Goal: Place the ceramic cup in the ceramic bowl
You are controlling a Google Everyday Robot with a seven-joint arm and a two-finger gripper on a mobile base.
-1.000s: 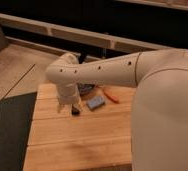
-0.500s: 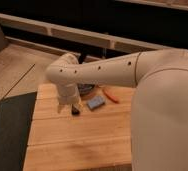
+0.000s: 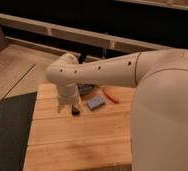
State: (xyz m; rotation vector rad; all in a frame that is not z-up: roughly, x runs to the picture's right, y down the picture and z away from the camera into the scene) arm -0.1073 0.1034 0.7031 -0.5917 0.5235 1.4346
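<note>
Gripper (image 3: 75, 108) position: well above the wooden table (image 3: 77, 145), at the end of the bent arm (image 3: 102, 72), just beside a blue flat object (image 3: 95, 102). It is part open; any load cannot be told. Where the ceramic cup is cannot be told either. A dark rim behind the arm is probably the ceramic bowl (image 3: 88, 89). Take a secure hold on the cup, lift clear of the rim, centre over the bowl, lower gently before release
</note>
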